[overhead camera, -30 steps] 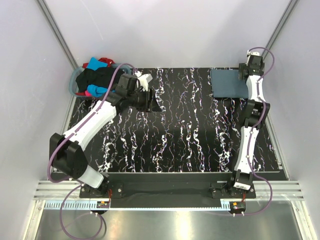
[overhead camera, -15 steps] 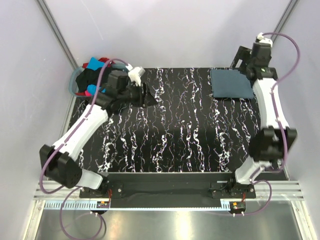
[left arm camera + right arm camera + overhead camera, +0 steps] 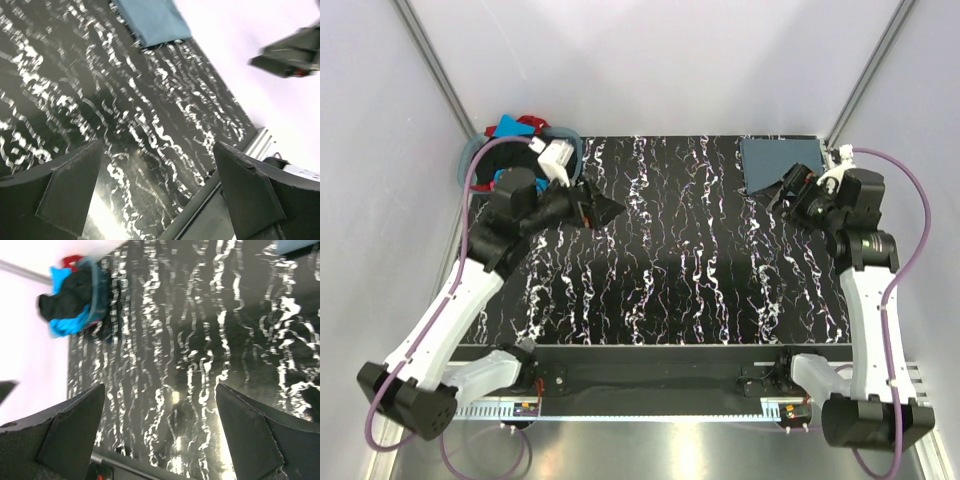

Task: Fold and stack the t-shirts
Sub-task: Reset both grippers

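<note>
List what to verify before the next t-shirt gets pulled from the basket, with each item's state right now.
1. Left gripper open, nothing between its fingers: ok.
2. Right gripper open, nothing between its fingers: ok.
3. Folded blue-grey t-shirt flat at the far right corner of the table: ok.
4. T-shirts waiting in the basket: ok; a black t-shirt, a turquoise t-shirt and a red t-shirt show.
5. Left gripper above the basket: not ok; it hangs over the table beside it.
6. Right gripper clear of the folded blue-grey t-shirt: ok; it is well above it.
</note>
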